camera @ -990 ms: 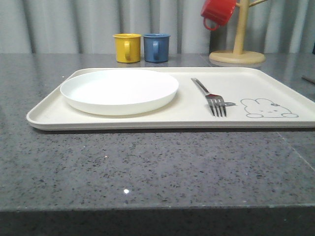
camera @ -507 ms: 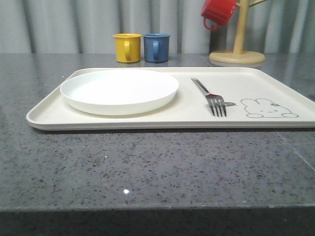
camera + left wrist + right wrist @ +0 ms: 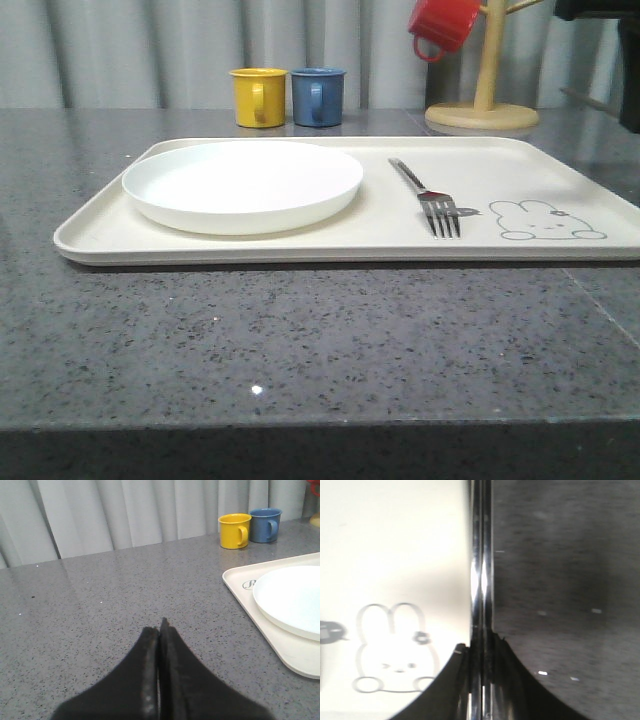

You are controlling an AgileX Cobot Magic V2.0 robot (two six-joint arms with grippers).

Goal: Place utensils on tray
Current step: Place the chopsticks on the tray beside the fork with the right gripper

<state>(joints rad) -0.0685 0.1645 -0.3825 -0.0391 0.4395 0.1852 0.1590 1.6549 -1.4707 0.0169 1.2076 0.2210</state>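
Note:
A silver fork point(image 3: 430, 195) lies on the cream tray point(image 3: 520, 165), tines toward me, just left of the printed rabbit point(image 3: 545, 222). In the right wrist view my right gripper point(image 3: 481, 647) is shut on a pair of shiny chopsticks point(image 3: 481, 570), which run straight out from the fingers. They hang over the tray's right edge, with the tray point(image 3: 395, 540) and its rabbit point(image 3: 395, 652) on one side and grey counter on the other. My left gripper point(image 3: 160, 630) is shut on nothing, low over the counter left of the tray point(image 3: 235, 586).
A round white plate point(image 3: 243, 183) fills the tray's left half. Yellow point(image 3: 259, 97) and blue point(image 3: 318, 96) mugs stand behind the tray. A red mug point(image 3: 443, 25) hangs on a wooden mug tree point(image 3: 484, 90) at the back right. A dark part of my right arm point(image 3: 605, 12) shows at the top right.
A dark part of the right arm has come into the top right of the front view. The fork, plate and tray have not moved.

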